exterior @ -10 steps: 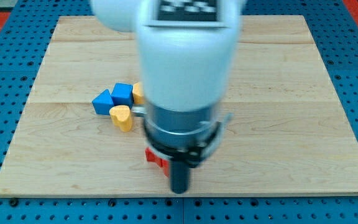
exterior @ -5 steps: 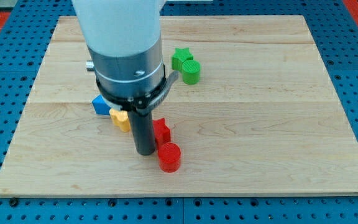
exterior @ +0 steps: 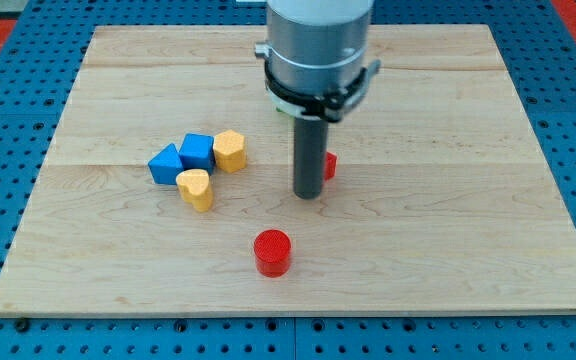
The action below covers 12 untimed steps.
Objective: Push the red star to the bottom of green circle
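My tip [exterior: 309, 195] sits on the wooden surface [exterior: 468, 220]; this claw is only a rod, with nothing to open or close. The red star [exterior: 328, 165] shows just beyond the tip, mostly hidden behind it. I cannot see the green circle; my arm covers it. Off-centre contact could let the star slip sideways, or I may overshoot blindly.

Rod hides most of the red star [exterior: 330, 165].
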Each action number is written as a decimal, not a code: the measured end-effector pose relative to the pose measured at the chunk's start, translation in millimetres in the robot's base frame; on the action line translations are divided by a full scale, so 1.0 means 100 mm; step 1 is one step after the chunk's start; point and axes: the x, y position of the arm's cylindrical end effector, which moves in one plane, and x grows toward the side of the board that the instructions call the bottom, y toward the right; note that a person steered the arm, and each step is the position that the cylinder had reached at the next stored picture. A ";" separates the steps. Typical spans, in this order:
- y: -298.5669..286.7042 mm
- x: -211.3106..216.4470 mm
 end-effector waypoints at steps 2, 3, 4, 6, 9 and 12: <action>-0.12 -0.31; -0.12 0.17; 0.03 0.03; 0.03 -0.65; 0.81 0.66; -0.32 1.00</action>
